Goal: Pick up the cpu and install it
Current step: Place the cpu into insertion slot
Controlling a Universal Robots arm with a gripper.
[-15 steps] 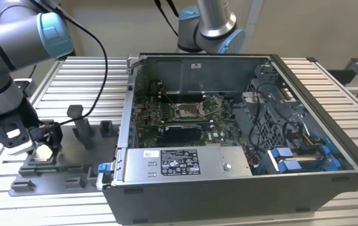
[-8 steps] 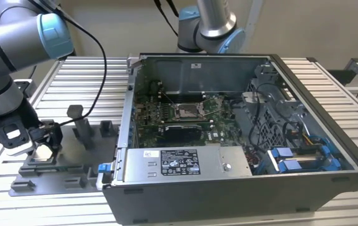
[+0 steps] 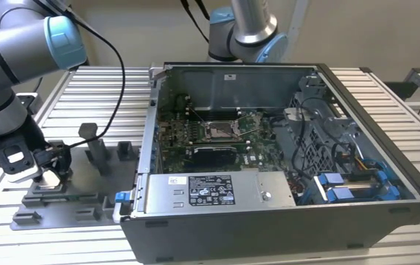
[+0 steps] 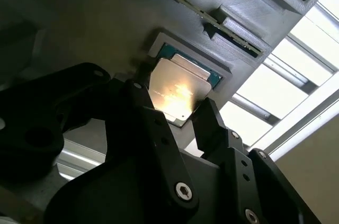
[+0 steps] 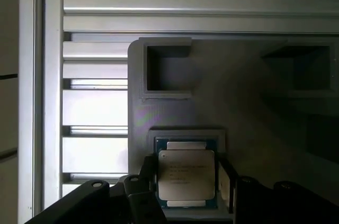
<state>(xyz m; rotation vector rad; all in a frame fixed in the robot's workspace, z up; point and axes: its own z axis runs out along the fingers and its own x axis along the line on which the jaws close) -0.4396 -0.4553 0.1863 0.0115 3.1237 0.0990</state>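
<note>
**A:** Why does the black gripper (image 3: 51, 172) hang so low over the grey plastic fixture block (image 3: 70, 207) on the slatted aluminium table (image 3: 99, 83)?

**B:** Because the cpu (image 5: 186, 173), a flat square chip with a pale silver metal top, lies there in a shallow square pocket. I judge the pocket keeps it level and square to the grasp. The fingers (image 5: 147, 173) stand apart, one on each side of the chip. They straddle it rather than clamp it, as far as I can judge.

**A:** And the open dark computer case (image 3: 387, 165)?

**B:** It lies on its side, right beside the fixture block, so the square socket (image 3: 218, 131) on its board faces up.

**A:** Counts?

**B:** One cpu, two fingers, one socket, one case. The first wrist view shows three pockets, with the chip in one.
</note>
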